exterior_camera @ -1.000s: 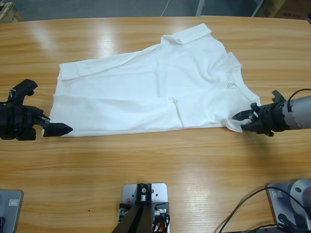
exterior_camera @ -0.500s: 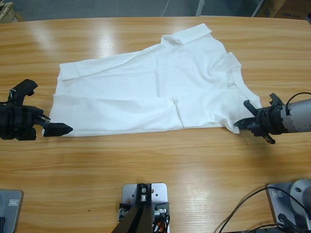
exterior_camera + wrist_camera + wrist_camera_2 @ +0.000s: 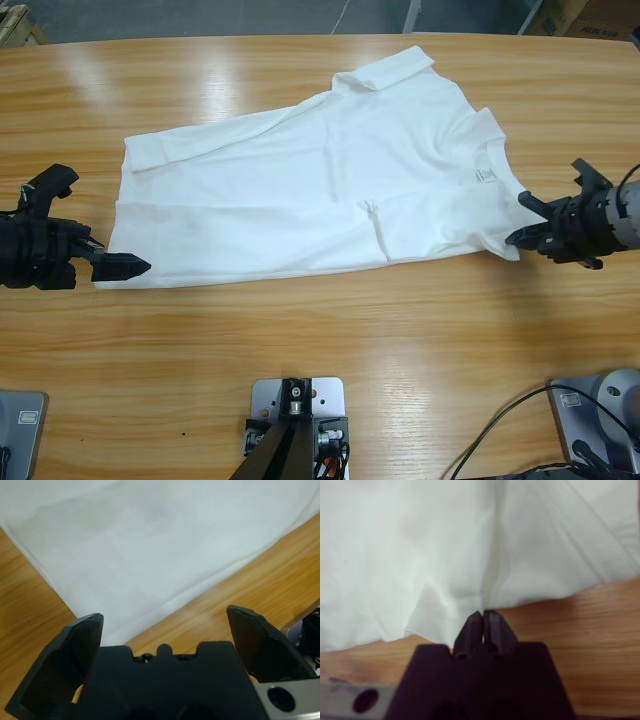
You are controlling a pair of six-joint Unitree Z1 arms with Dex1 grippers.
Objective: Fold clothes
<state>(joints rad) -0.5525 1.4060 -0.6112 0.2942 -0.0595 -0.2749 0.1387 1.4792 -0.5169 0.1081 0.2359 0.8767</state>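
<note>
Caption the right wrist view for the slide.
Right gripper, fingers shut on the edge of the white T-shirt, pulling the fabric into a ridge above the wooden table.

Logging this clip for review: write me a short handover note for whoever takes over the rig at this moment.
Left gripper: open at the T-shirt's near hem corner, not gripping.
Right gripper: shut on the T-shirt's edge near the neckline.
T-shirt: spread across the wooden table, far side and a sleeve turned over.
Done: one edge pinched.
Left: close the left gripper on its corner, then make the folds.
</note>
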